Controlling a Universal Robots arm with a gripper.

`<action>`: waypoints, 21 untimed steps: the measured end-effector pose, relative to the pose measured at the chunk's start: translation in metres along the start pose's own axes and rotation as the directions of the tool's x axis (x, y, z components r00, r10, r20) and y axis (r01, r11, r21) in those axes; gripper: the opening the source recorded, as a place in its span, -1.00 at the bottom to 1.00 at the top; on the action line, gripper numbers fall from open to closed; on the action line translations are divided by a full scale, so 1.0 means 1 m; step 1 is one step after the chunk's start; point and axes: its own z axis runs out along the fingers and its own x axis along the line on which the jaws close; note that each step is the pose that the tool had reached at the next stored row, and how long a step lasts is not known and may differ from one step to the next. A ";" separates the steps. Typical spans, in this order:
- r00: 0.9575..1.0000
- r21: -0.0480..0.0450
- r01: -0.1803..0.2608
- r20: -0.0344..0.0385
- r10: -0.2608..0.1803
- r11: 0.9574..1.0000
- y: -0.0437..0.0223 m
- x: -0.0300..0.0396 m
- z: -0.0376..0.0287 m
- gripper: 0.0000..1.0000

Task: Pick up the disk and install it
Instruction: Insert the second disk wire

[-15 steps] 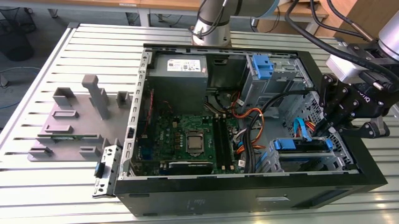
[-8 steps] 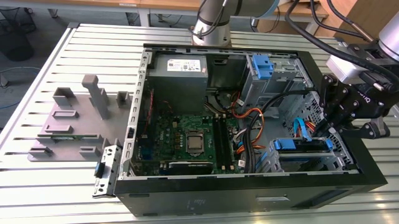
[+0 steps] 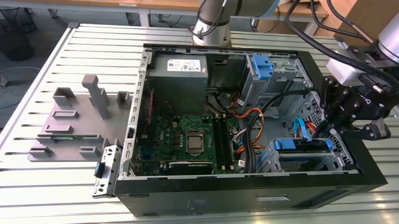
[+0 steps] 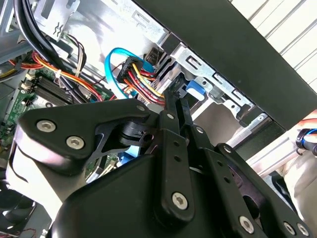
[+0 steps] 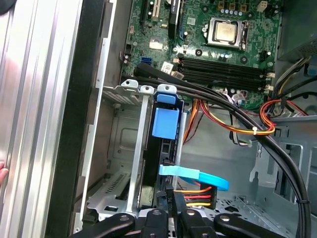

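On the slatted metal bench point(image 3: 37, 196) lay an open black computer case point(image 3: 349, 179), side panel off, with the green motherboard point(image 3: 187, 140) exposed.

Exterior view: the tool point(image 3: 358, 128) hung over the case's right edge, beside a drive cage point(image 3: 305, 156) at the near right corner. A grey power-supply box point(image 3: 179, 65) sat at the far side of the case, and a second cage with a blue tab point(image 3: 262, 65) stood to the right of it. Grey moulded fixtures point(image 3: 72, 123) rested on the bench left of the case. The arm's base column point(image 3: 212, 23) rose behind the case.

First wrist view: the disk point(image 5: 161, 163) sat inside the drive cage, seated on edge between metal bracket walls, its blue plastic rail tab point(image 5: 165, 121) facing outward toward the open side. Its long axis ran into the depth of the cage, away from the camera's near end toward the motherboard side. A blue flat data cable point(image 5: 195, 176) and a bundle of red, yellow and black power wires point(image 5: 198, 196) met its near end. Thick black cables point(image 5: 237, 119) crossed above.

Second wrist view: the black linkage of the tool point(image 4: 184, 96) pointed at the cage, its tip close to a blue rail piece point(image 4: 194, 89) and the power connector point(image 4: 136, 67). Its fingers were nearly together.
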 end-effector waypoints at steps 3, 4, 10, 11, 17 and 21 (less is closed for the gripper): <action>1.000 0.002 -0.002 0.000 0.002 1.000 0.0002 0.0014 0.0005 -0.66; 1.000 0.002 -0.003 0.000 0.003 1.000 0.0003 0.0021 0.0006 -0.66; 1.000 0.014 -0.007 -0.002 0.007 1.000 0.0017 0.0039 0.0020 -0.66; 1.000 0.018 -0.007 -0.002 0.007 1.000 0.0023 0.0039 0.0023 -0.66; 1.000 0.030 -0.010 -0.003 0.010 0.999 0.0050 0.0036 0.0035 -0.66; 0.999 0.030 -0.038 -0.003 0.038 0.999 0.0054 0.0035 0.0040 -0.66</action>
